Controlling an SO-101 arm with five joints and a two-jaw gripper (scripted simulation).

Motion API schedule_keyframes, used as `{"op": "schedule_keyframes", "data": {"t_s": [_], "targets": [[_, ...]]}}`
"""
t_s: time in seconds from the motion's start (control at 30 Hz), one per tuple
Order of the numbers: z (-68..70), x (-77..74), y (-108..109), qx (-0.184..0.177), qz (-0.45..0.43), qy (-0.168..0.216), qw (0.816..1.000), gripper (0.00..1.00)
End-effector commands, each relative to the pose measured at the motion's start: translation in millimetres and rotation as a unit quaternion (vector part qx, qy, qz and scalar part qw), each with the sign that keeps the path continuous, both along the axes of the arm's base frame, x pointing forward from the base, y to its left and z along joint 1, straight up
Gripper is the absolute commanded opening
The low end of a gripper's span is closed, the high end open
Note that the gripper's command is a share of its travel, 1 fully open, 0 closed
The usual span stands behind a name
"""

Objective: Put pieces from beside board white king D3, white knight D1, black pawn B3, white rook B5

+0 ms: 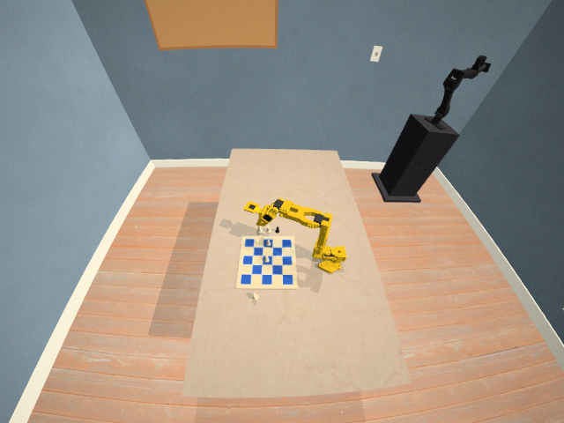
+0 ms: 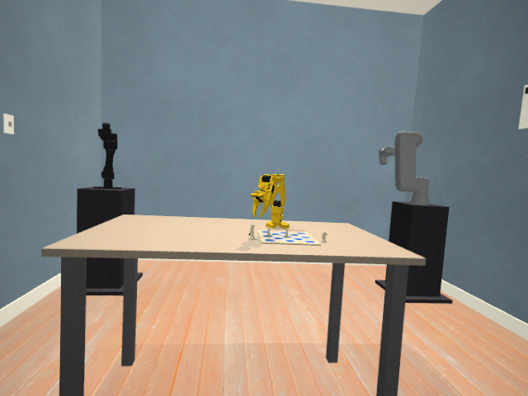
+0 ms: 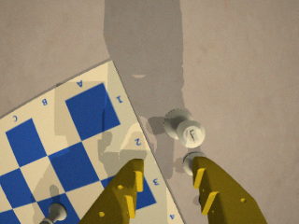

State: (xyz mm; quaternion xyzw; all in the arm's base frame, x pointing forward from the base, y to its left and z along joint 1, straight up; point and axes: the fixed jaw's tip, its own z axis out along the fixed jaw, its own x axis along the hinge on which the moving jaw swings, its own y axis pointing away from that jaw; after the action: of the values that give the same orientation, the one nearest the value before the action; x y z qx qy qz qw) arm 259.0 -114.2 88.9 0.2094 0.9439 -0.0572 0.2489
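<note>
The white king point(image 1: 259, 229) point(image 2: 252, 232) point(image 3: 191, 133) is standing on the table just beyond the far edge of the board point(image 1: 238, 273) point(image 2: 315, 244) point(image 3: 122, 89), at the left end of a short row, going by the top view. The white rook point(image 1: 269, 229) point(image 3: 189, 163) is standing close on its right, and the black pawn point(image 1: 277, 230) is finishing the row. The white knight point(image 1: 255, 296) point(image 2: 323, 237) is waiting alone off the near edge. Two pale pieces are occupying A3 and C3.

The gripper point(image 1: 260, 223) point(image 2: 258, 215) point(image 3: 168, 161) is hovering above the row, its fingers standing a little way apart and holding nothing. I'm judging that it is lining up for the king, though the rook could be the target.

To do this well, it is needing to open wider, centre over the king and come down straight, keeping the outer finger from knocking the rook. A level grip below the head, then a high lift over the pieces on A3 and C3, is looking safest for reaching D3.

The king is standing upright, its long axis running vertically and its cross pointing up; which way it is facing, I'm not able to tell.
</note>
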Motion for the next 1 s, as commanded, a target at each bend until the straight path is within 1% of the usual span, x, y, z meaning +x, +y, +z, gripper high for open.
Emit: {"op": "schedule_keyframes", "data": {"t_s": [0.0,0.33,0.53,0.83,0.97], "targets": [[1.2,4.1,-16.8,-0.005,-0.028,-0.018,0.999,0.12],[0.8,3.9,-18.4,-0.006,-0.030,-0.019,0.999,0.12],[-6.0,3.4,-20.1,-0.006,-0.033,-0.019,0.999,0.12],[-6.8,3.1,-20.2,-0.006,-0.034,-0.019,0.999,0.12],[-11.1,0.8,-19.0,-0.006,-0.034,-0.019,0.999,0.12]]}}
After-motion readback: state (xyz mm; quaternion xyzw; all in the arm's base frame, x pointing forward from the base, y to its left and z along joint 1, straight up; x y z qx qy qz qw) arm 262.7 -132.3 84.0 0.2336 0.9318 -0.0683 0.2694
